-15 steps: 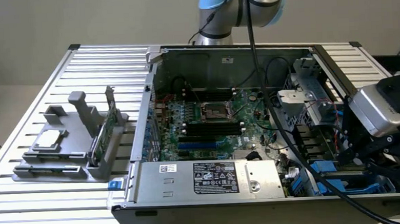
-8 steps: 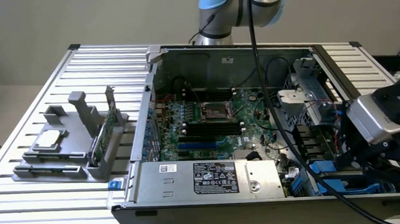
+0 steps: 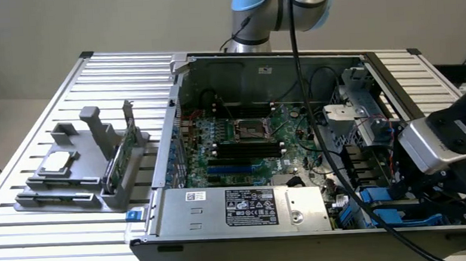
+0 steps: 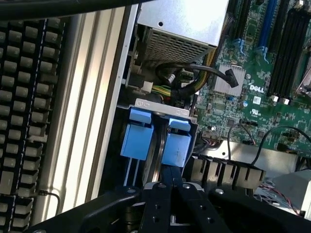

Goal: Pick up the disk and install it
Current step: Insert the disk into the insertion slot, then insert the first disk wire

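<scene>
Two blue tabs (image 4: 139, 137) face out of the drive bay in the corner of the case (image 3: 175, 118), beside the power supply (image 3: 245, 207). I take them for the rail ends of the disk (image 4: 176, 143), which sits edge-on in that bay with its metal edge showing between the tabs. The tool (image 4: 170, 171) hangs right at the tabs with its fingers shut together and holding nothing. I cannot tell whether they touch the plastic. Closed like this, they would serve better as a pusher than as a clamp, so the disk looks placed and perhaps being seated. The case lies open-side-up on the desk (image 3: 71, 240), which leaves the bay reachable from above.
</scene>
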Motion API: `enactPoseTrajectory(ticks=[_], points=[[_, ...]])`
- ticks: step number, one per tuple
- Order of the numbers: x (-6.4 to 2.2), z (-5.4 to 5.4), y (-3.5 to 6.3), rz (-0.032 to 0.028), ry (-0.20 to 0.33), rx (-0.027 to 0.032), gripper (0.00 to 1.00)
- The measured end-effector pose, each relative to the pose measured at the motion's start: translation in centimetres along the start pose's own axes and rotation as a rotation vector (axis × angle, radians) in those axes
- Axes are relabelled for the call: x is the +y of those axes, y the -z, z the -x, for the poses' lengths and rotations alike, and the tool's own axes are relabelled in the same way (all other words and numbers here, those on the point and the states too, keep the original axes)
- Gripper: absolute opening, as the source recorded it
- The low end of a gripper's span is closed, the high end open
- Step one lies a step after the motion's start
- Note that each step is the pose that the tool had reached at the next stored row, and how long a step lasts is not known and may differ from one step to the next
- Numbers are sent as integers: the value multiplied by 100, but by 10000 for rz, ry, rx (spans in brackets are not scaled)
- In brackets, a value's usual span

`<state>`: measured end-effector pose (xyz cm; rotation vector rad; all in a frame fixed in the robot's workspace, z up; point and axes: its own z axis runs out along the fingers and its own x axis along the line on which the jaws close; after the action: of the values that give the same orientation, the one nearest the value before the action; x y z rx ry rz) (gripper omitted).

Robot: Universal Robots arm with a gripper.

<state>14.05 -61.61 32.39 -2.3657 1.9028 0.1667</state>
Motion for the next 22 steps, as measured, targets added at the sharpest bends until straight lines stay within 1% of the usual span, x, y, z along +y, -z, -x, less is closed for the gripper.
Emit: enactPoseTrajectory(ticks=[1, 2, 3, 4, 10, 14, 22], points=[[-1, 2, 4, -3, 4, -15, 11], [-3, 7, 29, -9, 8, -42, 11], [-4, 11, 69, -6, 9, -45, 11], [-5, 19, 124, 1, 9, -27, 11], [-6, 59, 394, 2, 8, -26, 11], [-7, 61, 406, -16, 19, -36, 11], [-6, 61, 407, -15, 18, -33, 11]])
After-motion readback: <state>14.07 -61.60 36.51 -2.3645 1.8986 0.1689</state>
